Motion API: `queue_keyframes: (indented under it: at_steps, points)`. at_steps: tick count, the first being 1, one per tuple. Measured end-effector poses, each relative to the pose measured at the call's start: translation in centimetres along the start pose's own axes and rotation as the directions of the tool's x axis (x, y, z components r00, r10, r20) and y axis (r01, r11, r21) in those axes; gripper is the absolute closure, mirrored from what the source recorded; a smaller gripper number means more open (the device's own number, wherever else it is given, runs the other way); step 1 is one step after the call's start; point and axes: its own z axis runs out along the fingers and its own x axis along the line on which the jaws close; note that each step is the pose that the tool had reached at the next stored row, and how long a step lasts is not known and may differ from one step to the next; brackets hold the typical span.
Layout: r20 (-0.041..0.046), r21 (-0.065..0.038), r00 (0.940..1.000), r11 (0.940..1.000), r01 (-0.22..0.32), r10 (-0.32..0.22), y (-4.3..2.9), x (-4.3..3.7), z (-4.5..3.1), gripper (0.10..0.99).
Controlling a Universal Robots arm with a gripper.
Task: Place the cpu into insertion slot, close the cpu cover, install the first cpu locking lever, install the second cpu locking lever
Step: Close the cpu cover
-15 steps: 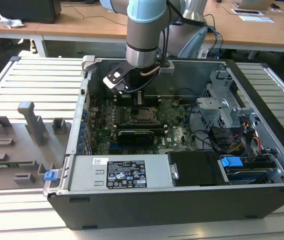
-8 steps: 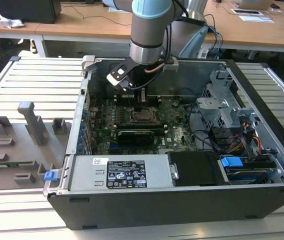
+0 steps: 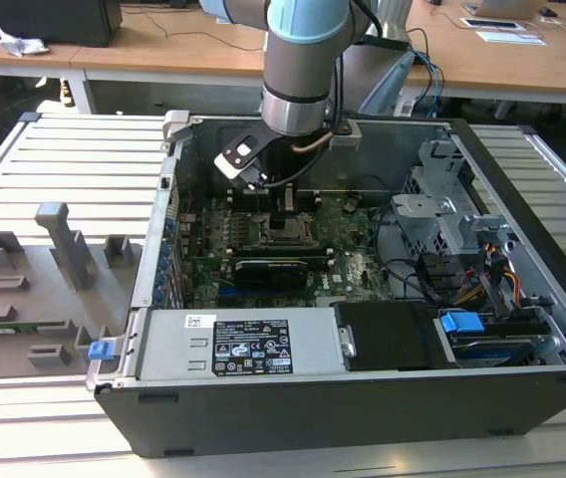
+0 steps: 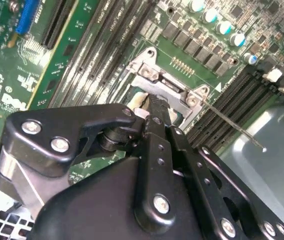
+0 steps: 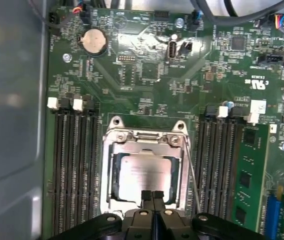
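cpu (image 5: 144,171) lies flat in the insertion slot (image 5: 114,182), its dull silver top showing through the square window of the cpu cover (image 5: 147,146). The cover is folded down over the chip, and its frame rests around all four sides in the first wrist view. A thin metal locking lever (image 5: 192,180) runs along one side of the cover. In the second wrist view this lever (image 4: 232,124) reaches out past the socket, over the neighbouring memory slots.

The gripper (image 5: 152,196) is closed, with its two black fingertips pressed against each other. The tips sit at the cover's edge, on the side away from the hinge. In the second wrist view the gripper (image 4: 152,107) points down at the same spot.

The socket sits in the middle stretch of the motherboard (image 5: 147,75), between two banks of long memory slots (image 5: 74,165). A green memory module (image 5: 247,180) stands beyond one bank. A coin battery (image 5: 94,41) lies toward the board's edge past the cover's hinge.

In the exterior view the arm (image 3: 303,70) comes down into the open computer case (image 3: 363,398), close to its far wall. The gripper (image 3: 285,204) hangs over the socket there. A labelled power supply (image 3: 233,344) lines the near wall. The case rests on a grey slatted table (image 3: 64,149).
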Motion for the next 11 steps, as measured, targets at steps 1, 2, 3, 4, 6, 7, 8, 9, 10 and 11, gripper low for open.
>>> queue_keyframes:
  at_steps: [1, 2, 3, 4, 6, 7, 8, 9, 10, 11]
  points:
    - [0.0, 0.001, 1.0, 1.0, 0.0, 0.0, 0.33, -0.02, -0.01, 0.98]
    - [-0.0001, 0.004, 1.0, 1.0, 0.0, 0.0, 0.95, -0.06, -0.03, 0.98]
    - [-0.0003, 0.007, 1.0, 1.0, 0.0, 0.0, 1.79, -0.11, -0.07, 0.98]
    - [-0.0003, 0.011, 1.0, 0.9999, 0.0, 0.0, 2.8, -0.18, -0.11, 0.98]
    - [-0.0005, 0.012, 1.0, 0.9999, 0.0, 0.0, 3.27, -0.19, -0.12, 0.98]
    - [-0.0004, 0.012, 1.0, 0.9999, 0.0, 0.0, 3.3, -0.19, -0.15, 0.98]
    - [-0.0005, 0.012, 1.0, 0.9999, 0.0, 0.0, 3.3, -0.19, -0.39, 0.98]
    - [-0.0002, 0.013, 1.0, 0.9999, 0.0, 0.0, 3.3, -0.19, -0.78, 0.98]
    - [0.0007, 0.013, 1.0, 0.9999, 0.0, 0.0, 3.29, -0.19, -1.25, 0.98]
    - [0.0011, 0.013, 1.0, 0.9999, 0.0, 0.0, 3.27, -0.18, -1.63, 0.98]
